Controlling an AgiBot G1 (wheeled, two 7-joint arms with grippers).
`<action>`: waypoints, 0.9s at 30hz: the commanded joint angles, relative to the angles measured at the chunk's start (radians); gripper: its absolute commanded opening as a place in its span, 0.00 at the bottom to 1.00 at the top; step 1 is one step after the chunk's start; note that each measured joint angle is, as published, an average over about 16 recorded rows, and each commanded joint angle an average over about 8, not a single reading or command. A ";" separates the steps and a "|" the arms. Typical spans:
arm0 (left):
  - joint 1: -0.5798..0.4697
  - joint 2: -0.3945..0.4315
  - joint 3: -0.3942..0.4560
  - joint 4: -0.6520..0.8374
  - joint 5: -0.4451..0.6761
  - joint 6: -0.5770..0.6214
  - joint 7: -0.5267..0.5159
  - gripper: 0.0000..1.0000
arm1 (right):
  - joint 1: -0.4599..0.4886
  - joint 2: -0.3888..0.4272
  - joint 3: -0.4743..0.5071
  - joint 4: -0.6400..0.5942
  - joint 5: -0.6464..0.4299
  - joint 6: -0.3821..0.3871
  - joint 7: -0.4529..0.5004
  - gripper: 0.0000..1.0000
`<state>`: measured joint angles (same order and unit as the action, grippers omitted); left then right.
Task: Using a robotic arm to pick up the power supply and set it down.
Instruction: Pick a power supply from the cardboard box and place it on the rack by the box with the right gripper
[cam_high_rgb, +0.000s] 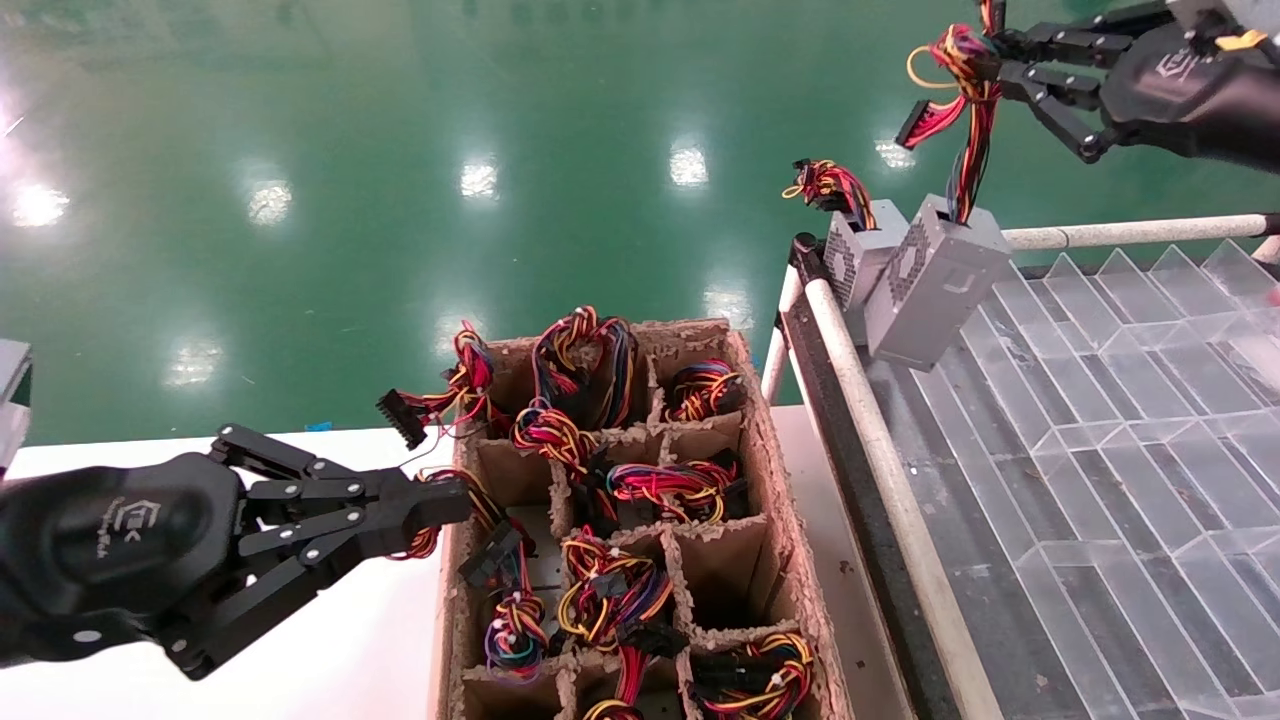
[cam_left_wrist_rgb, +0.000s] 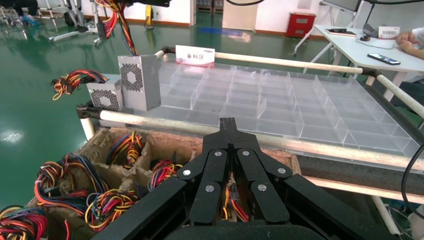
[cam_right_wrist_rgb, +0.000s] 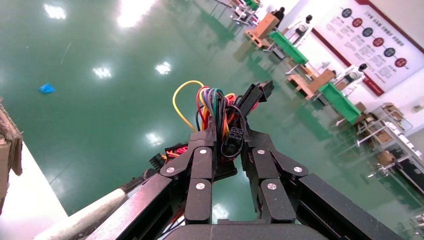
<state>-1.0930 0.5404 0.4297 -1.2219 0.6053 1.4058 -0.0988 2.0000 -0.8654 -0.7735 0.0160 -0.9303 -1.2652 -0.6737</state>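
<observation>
Right tool (cam_high_rgb: 985, 62) grips wire bundle (cam_high_rgb: 968, 110), power supply (cam_high_rgb: 935, 290) dangling

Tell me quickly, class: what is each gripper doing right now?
Left gripper: shut, at the wires in the cardboard box; whether it grips any cannot be told.
Right gripper: shut on the wire bundle of the power supply.

A cardboard crate (cam_high_rgb: 790, 520) of wire bundles (cam_high_rgb: 610, 590) adjoins a clear tray (cam_high_rgb: 1130, 400).
</observation>
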 joint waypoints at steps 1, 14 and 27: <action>0.000 0.000 0.000 0.000 0.000 0.000 0.000 0.00 | 0.004 -0.004 -0.003 0.000 -0.004 0.002 -0.006 0.00; 0.000 0.000 0.000 0.000 0.000 0.000 0.000 0.00 | -0.018 -0.053 -0.010 -0.011 -0.014 0.058 -0.045 0.00; 0.000 0.000 0.000 0.000 0.000 0.000 0.000 0.00 | -0.042 -0.120 -0.006 -0.011 -0.009 0.097 -0.058 0.00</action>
<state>-1.0930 0.5404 0.4297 -1.2219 0.6053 1.4058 -0.0988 1.9578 -0.9828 -0.7823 0.0047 -0.9432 -1.1712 -0.7331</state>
